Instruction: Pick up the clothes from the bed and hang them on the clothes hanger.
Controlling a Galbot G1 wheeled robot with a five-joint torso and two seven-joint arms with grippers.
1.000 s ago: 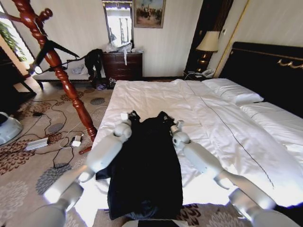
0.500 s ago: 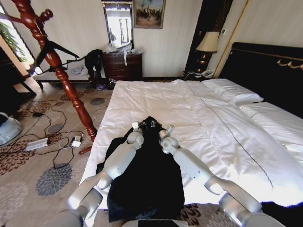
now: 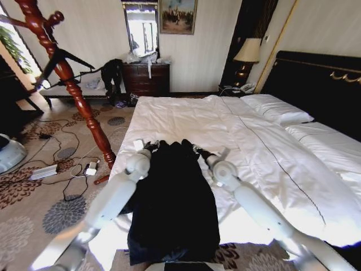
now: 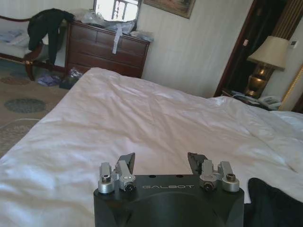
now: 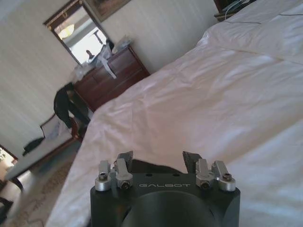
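From the head view, the clothes (image 3: 172,203) lie lengthwise on the bed (image 3: 265,152), draping off its near edge; the left hand (image 3: 141,147) and right hand (image 3: 210,153) flank the garment's far end. Both should close on the shoulders evenly — a lopsided grip would let the soft fabric sag. Left wrist view: left hand (image 4: 162,163) spread open, over the duvet, black cloth beside it. Right wrist view: right hand (image 5: 157,161) open too — cloth between its fingers.

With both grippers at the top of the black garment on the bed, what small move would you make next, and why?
Probably draw both open grippers apart, away from the clothes. The left gripper sits over bare duvet of the bed, fabric just beside it; the right gripper has the dark edge between its fingers. Neither holds anything now.
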